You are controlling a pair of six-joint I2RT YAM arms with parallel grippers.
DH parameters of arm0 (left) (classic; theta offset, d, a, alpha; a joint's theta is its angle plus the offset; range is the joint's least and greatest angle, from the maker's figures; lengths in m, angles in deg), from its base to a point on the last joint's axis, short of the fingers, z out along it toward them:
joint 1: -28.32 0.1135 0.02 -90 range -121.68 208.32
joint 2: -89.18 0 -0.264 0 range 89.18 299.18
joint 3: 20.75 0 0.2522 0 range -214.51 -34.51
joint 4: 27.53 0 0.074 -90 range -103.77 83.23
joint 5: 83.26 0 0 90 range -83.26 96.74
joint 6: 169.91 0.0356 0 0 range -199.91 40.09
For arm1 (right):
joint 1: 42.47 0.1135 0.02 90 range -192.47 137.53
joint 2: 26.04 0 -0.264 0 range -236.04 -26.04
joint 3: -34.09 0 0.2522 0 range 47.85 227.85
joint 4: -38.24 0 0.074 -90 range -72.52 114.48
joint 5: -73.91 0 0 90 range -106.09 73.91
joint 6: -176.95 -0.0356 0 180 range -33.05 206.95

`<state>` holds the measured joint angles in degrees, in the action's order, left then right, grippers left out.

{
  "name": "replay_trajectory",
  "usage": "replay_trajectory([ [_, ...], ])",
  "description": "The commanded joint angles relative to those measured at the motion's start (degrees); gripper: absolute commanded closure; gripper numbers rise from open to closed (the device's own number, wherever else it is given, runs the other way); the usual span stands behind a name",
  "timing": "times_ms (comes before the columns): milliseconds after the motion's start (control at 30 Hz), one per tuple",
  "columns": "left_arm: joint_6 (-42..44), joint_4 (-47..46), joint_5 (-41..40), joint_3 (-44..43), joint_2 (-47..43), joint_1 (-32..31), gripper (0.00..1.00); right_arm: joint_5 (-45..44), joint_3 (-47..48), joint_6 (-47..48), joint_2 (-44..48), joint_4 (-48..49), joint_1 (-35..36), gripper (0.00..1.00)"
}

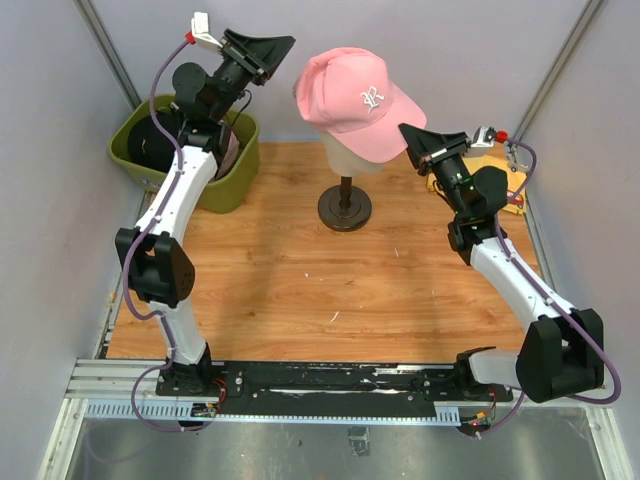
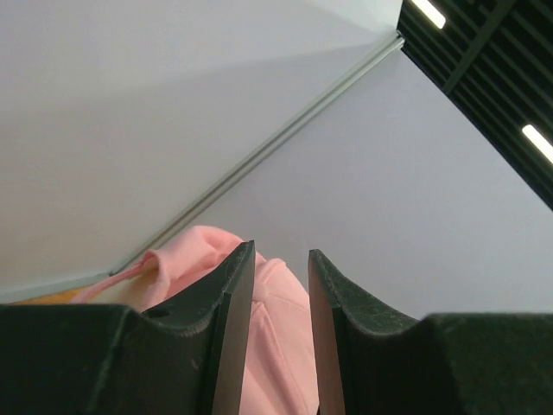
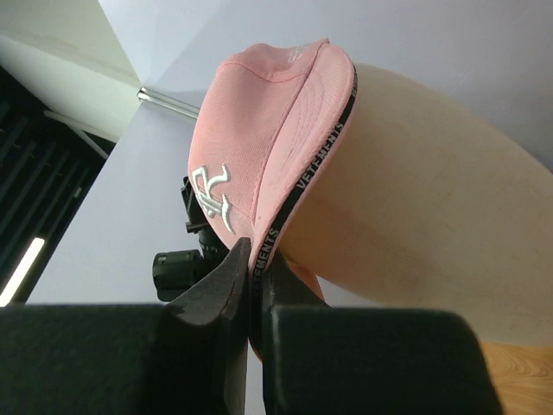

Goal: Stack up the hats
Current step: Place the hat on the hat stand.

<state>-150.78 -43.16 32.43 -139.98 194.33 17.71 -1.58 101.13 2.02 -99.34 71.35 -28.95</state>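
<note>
Pink cap (image 1: 352,100) at upper centre: brim points right into the right gripper (image 1: 412,136), clamped on it; left gripper (image 1: 283,46), upper left, part-open, empty.

The pink cap (image 1: 355,105) is soft matt cloth, with a raised white stitched logo and a black woven band along its inner edge. The mannequin head (image 3: 415,190) looks smooth, cream and matt. The worktop (image 1: 300,270) shows wood grain with a slight sheen. The bin (image 1: 235,185) at its far left corner is smooth olive plastic. The left gripper (image 2: 281,252) has fingers (image 2: 354,337) of grainy matt black plastic.
</note>
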Motion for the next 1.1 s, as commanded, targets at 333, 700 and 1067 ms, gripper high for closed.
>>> replay_trajectory([
  [333, 12.3, 11.0, -2.2, -7.9, 5.7, -4.3, 0.64, -8.8, -3.8, -6.1, 2.8, -6.4, 3.9, 0.99],
  [700, 14.4, 14.3, -2.7, -8.3, 7.8, -5.3, 0.64, -10.4, -8.8, -6.5, 4.8, -6.8, 3.3, 1.00],
  [1067, 16.5, 16.6, -3.4, -2.9, 7.1, -6.5, 0.66, -9.9, -12.0, -6.8, 3.1, -6.1, 3.3, 0.99],
])
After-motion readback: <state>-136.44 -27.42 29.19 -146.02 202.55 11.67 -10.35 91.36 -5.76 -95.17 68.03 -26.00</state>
